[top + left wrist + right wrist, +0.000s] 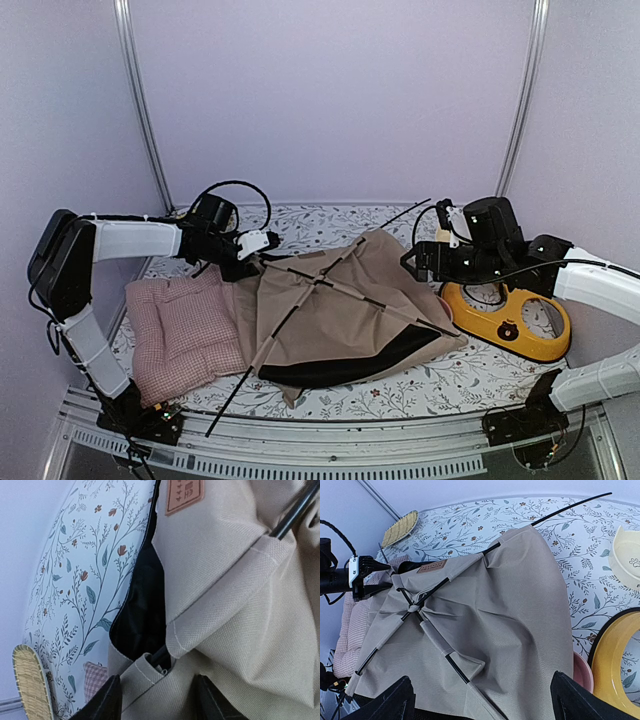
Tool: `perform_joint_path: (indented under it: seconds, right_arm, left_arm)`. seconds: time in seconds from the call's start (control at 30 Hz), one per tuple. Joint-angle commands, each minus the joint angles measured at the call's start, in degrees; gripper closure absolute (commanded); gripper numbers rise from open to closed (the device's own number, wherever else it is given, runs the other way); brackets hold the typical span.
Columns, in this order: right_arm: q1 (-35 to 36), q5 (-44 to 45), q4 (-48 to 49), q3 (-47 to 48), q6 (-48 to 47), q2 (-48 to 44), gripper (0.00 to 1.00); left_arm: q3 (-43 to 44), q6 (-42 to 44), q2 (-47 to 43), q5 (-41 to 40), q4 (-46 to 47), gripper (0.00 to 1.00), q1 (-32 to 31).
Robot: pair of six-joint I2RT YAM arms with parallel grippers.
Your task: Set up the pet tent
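The left jaws are half open, closing on a bunched fold of the pet tent [240, 630]. In the left wrist view, beige fabric fills the whole gap between the two dark fingers [107, 702] at the bottom edge and touches both. A thin black pole [295, 510] comes out of a stitched sleeve at the upper right of that view. The tent's black panel [140, 610] shows in the centre, and the brown label patch [184, 495] is at the top edge.

The right jaws stand wide open with nothing held. Their fingers [390, 702] sit in the lower corners of the right wrist view, hovering above the tent cloth.

In the top view the tent [340, 320] lies slack and mostly flat in the middle of the floral bench [450, 380]. Its poles [300, 300] cross near the centre, and one tip sticks out past the lower edge of the fabric. The left jaws meet the tent at its upper left corner. The right jaws are just beside its upper right edge.

A pink checked cushion [185, 330] lies touching the tent's left side, partly under it. A yellow ring-shaped stand [505, 320] sits just right of the tent, below the right arm. The right wrist view also shows a woven fan [400, 528] at the upper left, a cream bowl [625, 555] at the right edge and a pink bowl [582, 672] against the tent's lower right edge.
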Motion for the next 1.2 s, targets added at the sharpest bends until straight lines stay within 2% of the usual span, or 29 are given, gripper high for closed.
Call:
perform_joint_path:
  seconds: [0.0, 0.8, 1.07, 1.13, 1.17]
  right_arm:
    - [-0.45, 0.83, 1.41, -0.59, 0.48, -1.07, 0.04]
    - [-0.39, 1.09, 1.55, -0.12, 0.44, -0.89, 0.04]
    - [-0.39, 1.01, 1.52, -0.16, 0.63, -0.98, 0.04]
    - [-0.37, 1.02, 1.4, -0.2, 0.72, -0.98, 0.04]
    - [-0.4, 1.0, 1.23, -0.22, 0.65, -1.13, 0.04]
  left_arm:
    - [-0.01, 0.37, -0.1, 0.75, 0.73, 0.52, -0.36]
    - [-0.27, 0.58, -0.58, 1.06, 1.53, 0.84, -0.54]
    - [-0.44, 0.37, -1.09, 1.22, 1.99, 0.88, -0.71]
    - [-0.6, 0.25, -1.26, 1.19, 2.29, 0.86, -0.74]
    - [-0.81, 0.21, -1.35, 1.0, 2.7, 0.81, -0.78]
